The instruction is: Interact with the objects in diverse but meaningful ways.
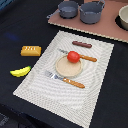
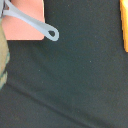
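With the gripper out of sight, its jaws open, approach the tomato (image 1: pixel 73 56) on the plate (image 1: pixel 64 69) from straight above.

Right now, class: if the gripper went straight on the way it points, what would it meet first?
Probably bare black cloth; the grey pot handle lies off to one side. But the gripper is unseen, depth unclear.

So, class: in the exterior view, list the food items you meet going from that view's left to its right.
Banana → bread loaf → tomato → sausage.
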Controlling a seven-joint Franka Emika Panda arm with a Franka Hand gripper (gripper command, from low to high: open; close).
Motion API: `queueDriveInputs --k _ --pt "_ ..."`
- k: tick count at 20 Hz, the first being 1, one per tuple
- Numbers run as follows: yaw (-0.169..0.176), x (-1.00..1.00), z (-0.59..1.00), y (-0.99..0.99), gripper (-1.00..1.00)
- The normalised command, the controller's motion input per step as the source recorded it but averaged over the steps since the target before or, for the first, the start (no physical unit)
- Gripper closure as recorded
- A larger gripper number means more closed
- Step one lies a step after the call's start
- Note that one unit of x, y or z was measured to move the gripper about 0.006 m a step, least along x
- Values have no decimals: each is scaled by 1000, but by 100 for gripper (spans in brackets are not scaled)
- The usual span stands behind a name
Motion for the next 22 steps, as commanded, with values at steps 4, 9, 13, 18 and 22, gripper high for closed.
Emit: queueDriveInputs --k 4,9,13,18,22 --pt "4 156 -57 -203 -100" --pt "24 135 -190 -511 -100" --pt "29 49 -345 -728 -100" --pt "55 0 -399 -841 -100" --pt "59 -3 -500 -846 -100"
